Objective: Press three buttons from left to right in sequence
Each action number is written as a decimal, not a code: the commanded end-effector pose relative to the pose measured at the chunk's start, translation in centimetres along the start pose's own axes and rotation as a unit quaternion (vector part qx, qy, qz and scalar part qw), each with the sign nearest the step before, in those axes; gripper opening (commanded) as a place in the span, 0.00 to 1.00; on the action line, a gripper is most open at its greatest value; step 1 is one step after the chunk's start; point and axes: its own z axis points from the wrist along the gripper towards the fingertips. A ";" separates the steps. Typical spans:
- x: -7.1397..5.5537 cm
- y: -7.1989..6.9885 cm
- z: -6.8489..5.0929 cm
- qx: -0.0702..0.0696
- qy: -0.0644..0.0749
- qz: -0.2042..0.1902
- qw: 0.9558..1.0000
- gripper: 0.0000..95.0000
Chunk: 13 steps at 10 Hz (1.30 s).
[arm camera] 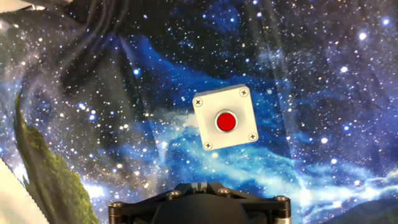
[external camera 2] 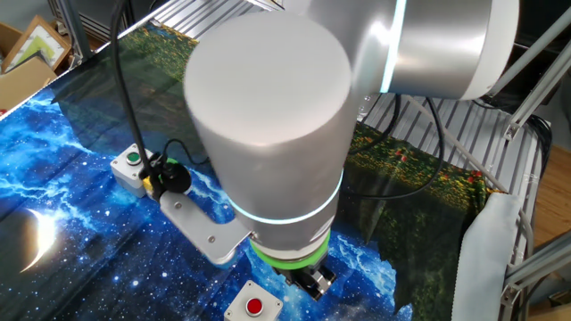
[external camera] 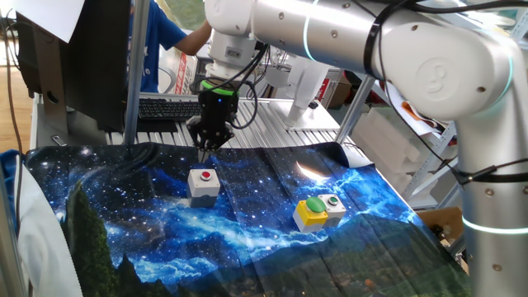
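1. In one fixed view, the gripper [external camera: 209, 145] is seen above and just behind the grey box with red button [external camera: 204, 182], not touching it; its fingers are pressed together. The yellow box with large green dome [external camera: 312, 210] and the small grey box with tiny green button [external camera: 334, 205] are placed touching, well apart to the right.

2. In the other fixed view, the red button [external camera 2: 254, 307] is seen beside the gripper [external camera 2: 312, 278]; much is hidden by the arm.

3. In the hand view, the red button [arm camera: 226, 121] is found just right of centre; it should be centred first, then pressed straight down.

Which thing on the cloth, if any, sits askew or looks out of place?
Only a small oddity: the grey box with the red button sits rotated slightly against the hand view's frame. The cloth shows folds. Nothing looks spilled or damaged.
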 end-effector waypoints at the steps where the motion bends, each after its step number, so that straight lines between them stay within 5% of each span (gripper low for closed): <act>1: -0.3 0.0 0.1 0.001 -0.017 0.007 1.000 0.00; 5: -1.3 -0.6 0.7 0.005 -0.045 0.010 0.999 0.00; 13: -1.5 -0.8 0.8 -0.007 -0.035 0.021 0.999 0.00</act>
